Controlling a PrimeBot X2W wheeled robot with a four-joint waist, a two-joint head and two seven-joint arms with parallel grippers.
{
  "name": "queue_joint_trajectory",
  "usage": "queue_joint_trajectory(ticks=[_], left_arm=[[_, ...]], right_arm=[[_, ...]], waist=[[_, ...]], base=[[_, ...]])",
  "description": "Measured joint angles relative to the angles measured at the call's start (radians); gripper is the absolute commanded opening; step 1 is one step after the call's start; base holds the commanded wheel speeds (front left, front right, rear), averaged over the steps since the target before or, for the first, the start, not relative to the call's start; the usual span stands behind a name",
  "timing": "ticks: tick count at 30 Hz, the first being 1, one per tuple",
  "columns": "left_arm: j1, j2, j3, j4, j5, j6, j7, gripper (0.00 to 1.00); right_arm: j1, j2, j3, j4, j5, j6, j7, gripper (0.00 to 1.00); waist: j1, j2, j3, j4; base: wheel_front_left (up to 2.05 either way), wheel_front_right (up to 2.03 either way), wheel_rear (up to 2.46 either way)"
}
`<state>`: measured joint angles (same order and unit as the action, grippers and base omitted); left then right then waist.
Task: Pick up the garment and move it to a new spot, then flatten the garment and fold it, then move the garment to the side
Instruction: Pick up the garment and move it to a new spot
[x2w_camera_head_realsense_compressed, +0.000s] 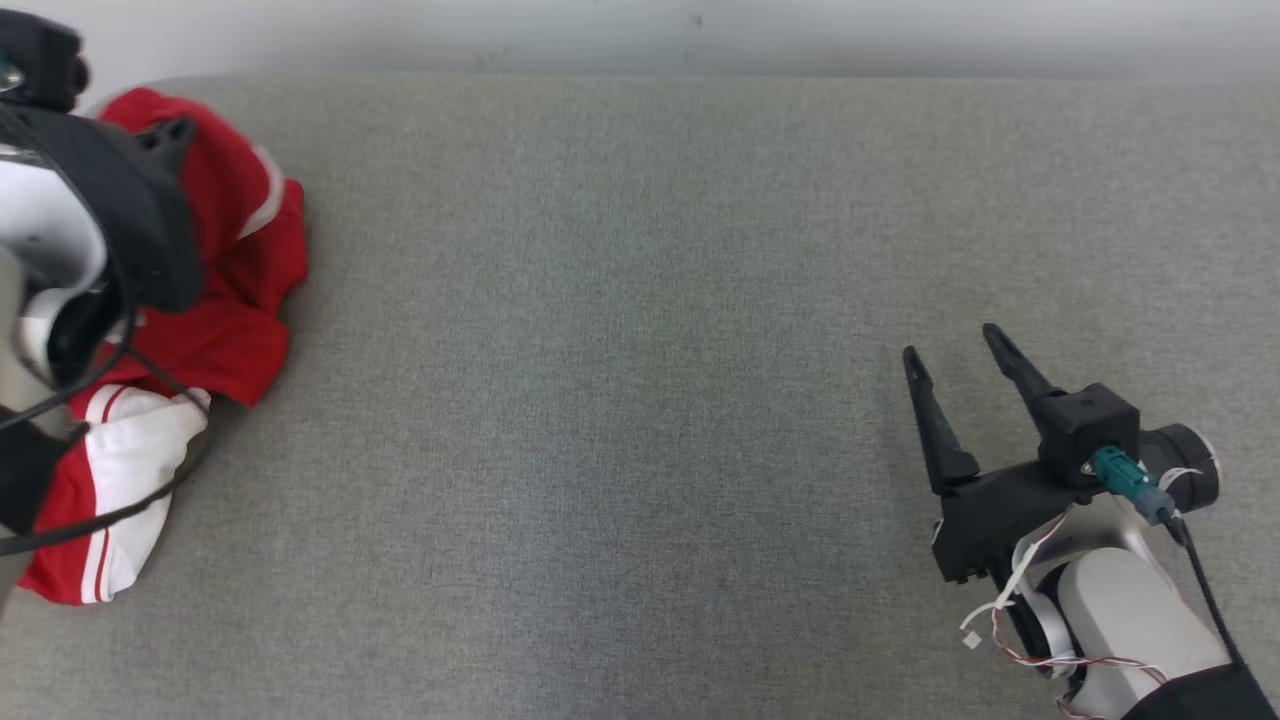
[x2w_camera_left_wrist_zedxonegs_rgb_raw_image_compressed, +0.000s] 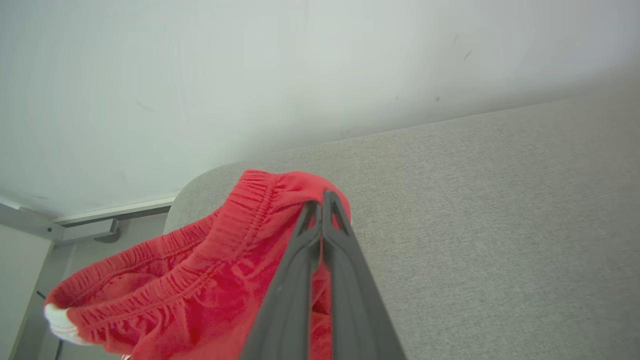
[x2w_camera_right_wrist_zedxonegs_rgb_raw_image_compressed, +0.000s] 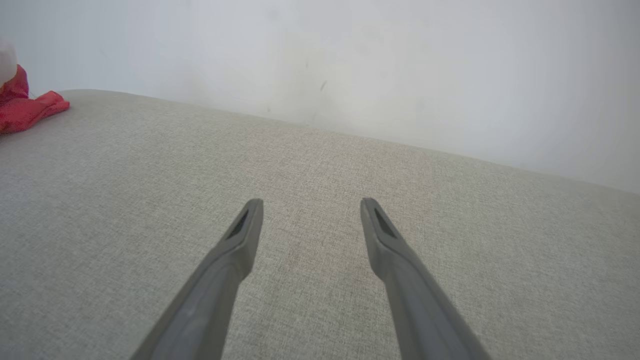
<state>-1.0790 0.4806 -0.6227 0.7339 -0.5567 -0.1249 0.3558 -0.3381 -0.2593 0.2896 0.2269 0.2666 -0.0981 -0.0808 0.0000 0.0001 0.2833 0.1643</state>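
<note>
Soft cloth garment (x2w_camera_head_realsense_compressed: 235, 330) on matt woven upholstery (x2w_camera_head_realsense_compressed: 620, 350).

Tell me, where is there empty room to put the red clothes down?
The wide grey surface is bare from the red garment across to the right gripper, and back to the wall. It's crowded at the left edge, where the left gripper pinches the garment.

Garment (x2w_camera_head_realsense_compressed: 240, 300) red, white panels, stripes; surface (x2w_camera_head_realsense_compressed: 640, 400) grey weave.

Grey fabric surface (x2w_camera_head_realsense_compressed: 620, 400), pale wall (x2w_camera_left_wrist_zedxonegs_rgb_raw_image_compressed: 250, 75) behind it
</note>
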Motion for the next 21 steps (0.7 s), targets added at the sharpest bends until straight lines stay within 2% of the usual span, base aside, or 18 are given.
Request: queue_joint_trajectory(ticks=[7, 15, 21], left_arm=[[0.001, -0.022, -0.148, -0.13, -0.06, 0.0, -0.086, 0.0], [0.009, -0.018, -0.311, -0.308, -0.129, 0.0, -0.139, 0.0], [0.03, -0.066, -0.415, -0.406, -0.176, 0.0, -0.164, 0.0]], right_arm=[[0.0, 0.043, 0.007, 0.047, 0.024, 0.001, -0.026, 1.0], [0.005, 0.068, 0.002, 0.074, 0.041, 0.001, -0.054, 1.0], [0.024, 0.069, -0.013, 0.094, 0.052, 0.001, -0.071, 1.0]], waist=[[-0.0001, 0.0, -0.057, -0.023], [-0.0002, -0.0001, -0.102, -0.095], [-0.0001, 0.0, -0.122, -0.159]], base=[[0.0, 0.0, 0.0], [0.0, 0.0, 0.0], [0.0, 0.0, 0.0]])
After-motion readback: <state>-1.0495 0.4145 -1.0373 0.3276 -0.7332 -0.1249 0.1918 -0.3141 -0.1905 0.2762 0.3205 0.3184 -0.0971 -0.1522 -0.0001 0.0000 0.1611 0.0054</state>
